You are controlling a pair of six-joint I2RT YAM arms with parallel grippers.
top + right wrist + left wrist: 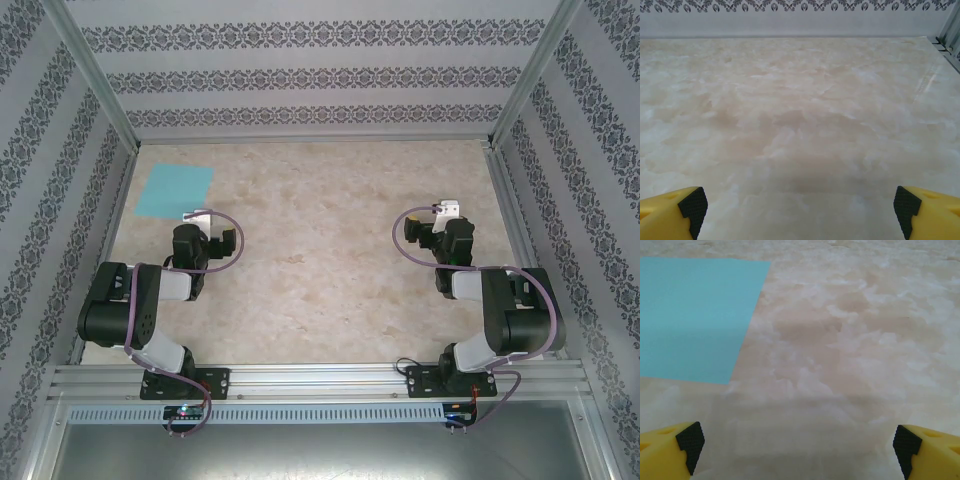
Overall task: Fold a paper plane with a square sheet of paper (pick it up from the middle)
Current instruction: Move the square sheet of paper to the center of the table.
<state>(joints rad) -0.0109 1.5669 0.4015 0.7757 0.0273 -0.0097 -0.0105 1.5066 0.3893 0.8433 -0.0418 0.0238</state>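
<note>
The square sheet of paper (175,190) lies flat, light turquoise-blue, at the far left of the marble-patterned table (320,260). My left gripper (192,217) sits just near-right of its corner. In the left wrist view the sheet (692,317) spreads across the upper left, ahead and left of the left gripper (797,450), whose yellow, black-padded fingertips (690,440) stand wide apart: open, empty. My right gripper (447,212) rests over bare table on the right side; in the right wrist view the right gripper (797,207) is open too, nothing between its fingertips (692,205). No paper plane is in view.
Patterned walls (300,70) with aluminium posts enclose the table on three sides. A metal rail (320,380) carries both arm bases at the near edge. The back wall (790,20) stands far ahead of the right gripper.
</note>
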